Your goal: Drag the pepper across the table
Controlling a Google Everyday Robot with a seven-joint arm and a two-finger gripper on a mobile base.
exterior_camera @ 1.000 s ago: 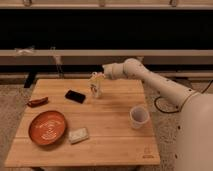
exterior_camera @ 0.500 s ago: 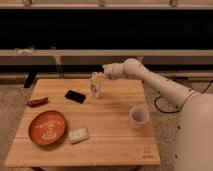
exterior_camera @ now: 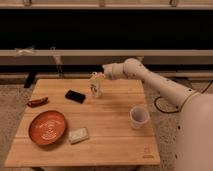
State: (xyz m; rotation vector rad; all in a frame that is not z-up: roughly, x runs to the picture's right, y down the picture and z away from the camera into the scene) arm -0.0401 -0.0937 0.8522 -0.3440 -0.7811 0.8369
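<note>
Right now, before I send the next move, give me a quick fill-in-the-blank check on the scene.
In the camera view, the pepper lies near the table's ____ edge.
Between the pepper and the gripper lies a black ____.
The gripper hangs open above the table's far side, holding ____.
The pale block lies beside the round orange ____.
Missing: left; phone; nothing; plate.
</note>
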